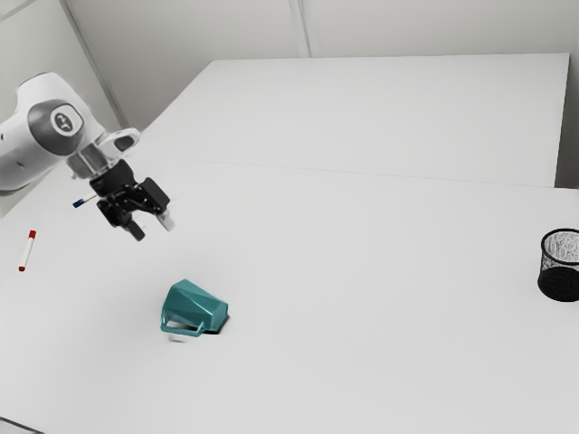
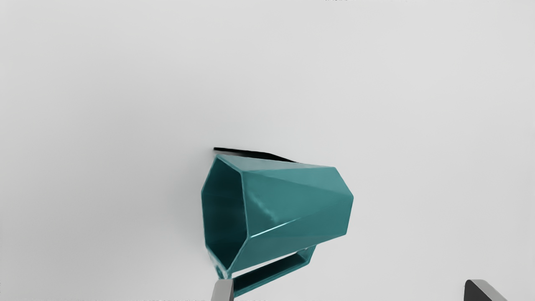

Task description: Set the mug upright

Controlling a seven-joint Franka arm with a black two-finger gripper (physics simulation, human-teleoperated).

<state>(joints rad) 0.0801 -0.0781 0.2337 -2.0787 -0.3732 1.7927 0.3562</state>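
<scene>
Gripper (image 1: 151, 225) was held above table (image 1: 362, 271), slanted downward, fingers (image 2: 222, 290) spread wide, mug (image 1: 194, 306) lay on its side, lower than fingertips, handle (image 2: 271, 276) toward one finger.

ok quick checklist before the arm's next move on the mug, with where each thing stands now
- Gripper open: ok, fingers stand wide apart.
- Gripper empty: ok, nothing held.
- Mug upright: not ok, it lies on its side.
- Mug centred between the fingers: not ok, it sits toward one finger in the wrist view, handle nearest.
- Red-capped marker and mesh holder away from the mug: ok.
- Mug steady if nudged: cannot tell.
</scene>
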